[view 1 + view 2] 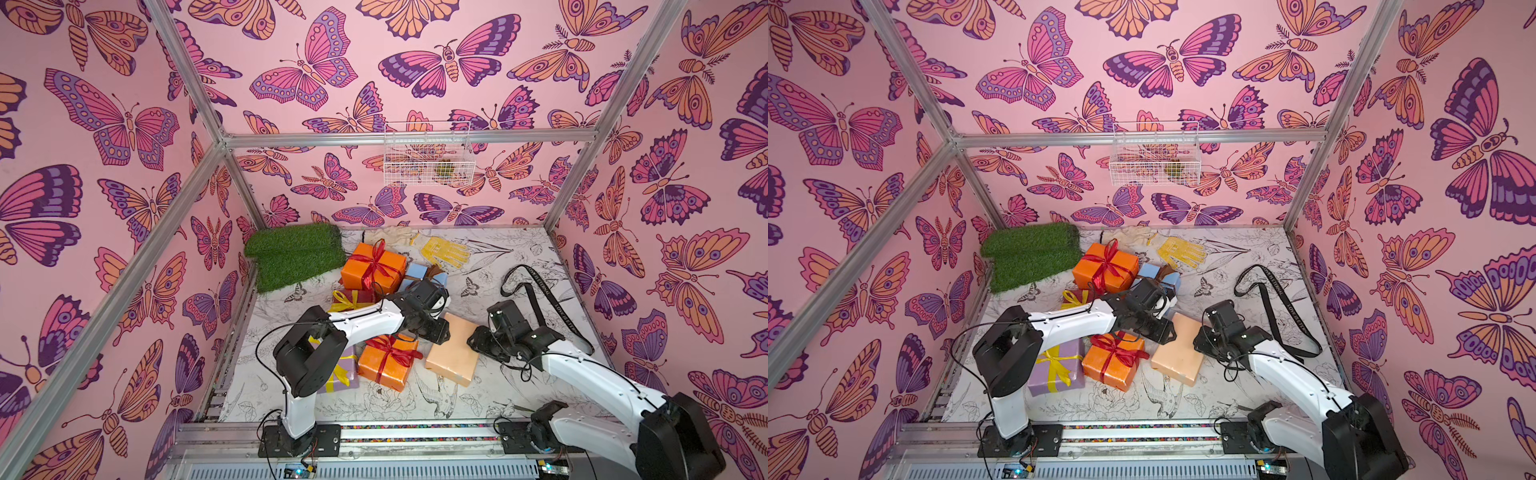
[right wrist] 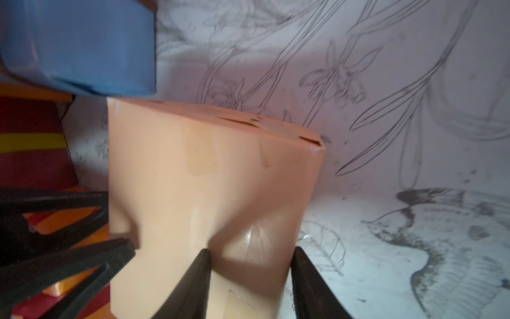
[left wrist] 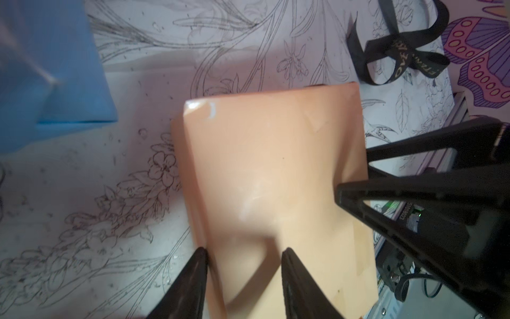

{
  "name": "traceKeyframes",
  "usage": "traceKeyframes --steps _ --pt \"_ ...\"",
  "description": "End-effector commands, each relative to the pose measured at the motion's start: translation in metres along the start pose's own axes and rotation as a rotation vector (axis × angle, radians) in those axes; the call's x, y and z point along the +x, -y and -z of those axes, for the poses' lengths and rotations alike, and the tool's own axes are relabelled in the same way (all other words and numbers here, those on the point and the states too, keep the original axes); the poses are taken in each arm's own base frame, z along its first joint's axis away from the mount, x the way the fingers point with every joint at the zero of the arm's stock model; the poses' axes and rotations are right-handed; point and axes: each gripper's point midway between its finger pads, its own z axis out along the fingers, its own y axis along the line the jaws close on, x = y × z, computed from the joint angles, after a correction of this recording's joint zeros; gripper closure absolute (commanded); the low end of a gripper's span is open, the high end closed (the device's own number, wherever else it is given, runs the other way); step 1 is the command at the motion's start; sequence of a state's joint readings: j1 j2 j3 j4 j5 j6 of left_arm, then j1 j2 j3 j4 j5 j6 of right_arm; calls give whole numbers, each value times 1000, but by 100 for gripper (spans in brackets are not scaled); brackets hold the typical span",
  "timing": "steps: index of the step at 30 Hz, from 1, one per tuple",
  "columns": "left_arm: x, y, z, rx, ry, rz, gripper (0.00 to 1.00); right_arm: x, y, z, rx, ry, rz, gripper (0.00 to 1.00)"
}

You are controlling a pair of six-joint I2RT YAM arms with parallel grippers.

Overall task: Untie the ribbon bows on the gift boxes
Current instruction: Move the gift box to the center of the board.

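In a top view, I see the peach box (image 1: 455,357), smooth paper-wrapped and rectangular, lying flat on the line-drawn tabletop (image 1: 436,403), the black satin ribbon (image 1: 557,303) loose beside it. Left wrist: the left tool (image 3: 242,256) is parted over its glossy top. Right wrist: the right tool (image 2: 251,254) is parted over its taped, creased end.

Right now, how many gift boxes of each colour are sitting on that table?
orange boxes: 2
dark red box: 1
lilac box: 1
light blue box: 1
peach box: 1
Total: 6
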State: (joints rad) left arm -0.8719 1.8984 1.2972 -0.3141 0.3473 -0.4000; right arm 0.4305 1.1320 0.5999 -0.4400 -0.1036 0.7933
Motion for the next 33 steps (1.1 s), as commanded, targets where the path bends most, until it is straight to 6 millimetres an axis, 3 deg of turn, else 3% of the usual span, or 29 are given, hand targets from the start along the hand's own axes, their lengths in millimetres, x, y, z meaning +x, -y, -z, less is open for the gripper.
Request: traceKeyframes --steps 1,9,16,23,33 --pt "-26 27 -12 95 57 -26 54 -30 -6 1 -15 23 46 53" --pt "-98 15 -36 89 161 11 57 -91 -8 -9 25 1 87 54" --pt "-144 -3 -49 94 226 37 57 -147 -18 -38 17 -29 103 54" --pt "-155 -2 -59 120 231 66 58 -192 -17 -50 17 -32 103 54" --pt "-146 10 -66 109 220 45 55 -209 -8 -55 18 -55 115 54"
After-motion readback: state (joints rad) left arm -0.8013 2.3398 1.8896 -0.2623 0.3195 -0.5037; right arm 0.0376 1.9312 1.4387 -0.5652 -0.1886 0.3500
